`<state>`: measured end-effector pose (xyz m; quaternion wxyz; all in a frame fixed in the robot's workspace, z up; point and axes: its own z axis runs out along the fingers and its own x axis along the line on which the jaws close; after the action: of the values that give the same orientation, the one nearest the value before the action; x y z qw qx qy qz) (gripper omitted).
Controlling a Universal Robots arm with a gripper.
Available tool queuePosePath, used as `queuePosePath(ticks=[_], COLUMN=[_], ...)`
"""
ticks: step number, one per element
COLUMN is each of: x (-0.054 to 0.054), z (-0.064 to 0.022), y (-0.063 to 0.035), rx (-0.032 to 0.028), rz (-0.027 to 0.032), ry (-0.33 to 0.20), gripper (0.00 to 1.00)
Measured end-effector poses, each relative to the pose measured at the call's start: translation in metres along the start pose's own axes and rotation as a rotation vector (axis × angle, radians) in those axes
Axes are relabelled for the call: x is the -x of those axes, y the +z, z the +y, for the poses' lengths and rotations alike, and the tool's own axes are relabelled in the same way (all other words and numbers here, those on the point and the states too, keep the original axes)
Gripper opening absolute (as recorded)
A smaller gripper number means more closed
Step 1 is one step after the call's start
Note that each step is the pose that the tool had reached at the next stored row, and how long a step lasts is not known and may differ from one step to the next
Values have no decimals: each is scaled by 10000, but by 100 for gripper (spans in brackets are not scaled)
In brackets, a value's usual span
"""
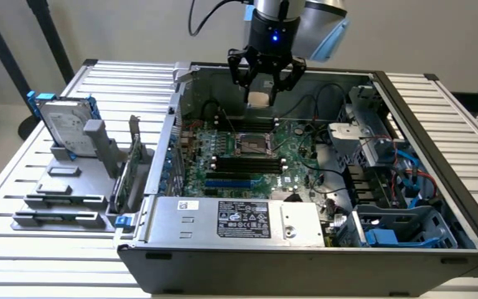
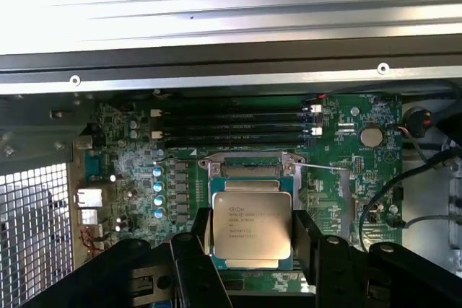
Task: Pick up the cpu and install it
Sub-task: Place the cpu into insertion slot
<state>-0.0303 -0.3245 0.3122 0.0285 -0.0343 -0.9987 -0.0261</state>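
Note:
The cpu is a small square chip with a shiny silver top, and my gripper is shut on it, one black finger on each side. In the exterior view the gripper hangs above the rear part of the open computer case, with the cpu pale between its fingertips. The chip is in the air, well above the green motherboard. The empty metal-framed socket lies below and a little nearer the case's front. In the wrist view the socket frame shows just beyond the chip.
Black memory slots lie beside the socket. A silver power supply fills the case's front, and cables and a drive cage crowd the exterior view's right. On the slatted table at the left stand a blue-framed hard drive and grey blocks.

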Motion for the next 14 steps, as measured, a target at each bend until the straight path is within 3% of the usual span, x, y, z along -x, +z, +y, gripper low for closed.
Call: queuePosePath(ticks=[14], x=[5], z=[-4], y=[76], rx=[145], rz=[-124], ry=[2465], gripper=[55])
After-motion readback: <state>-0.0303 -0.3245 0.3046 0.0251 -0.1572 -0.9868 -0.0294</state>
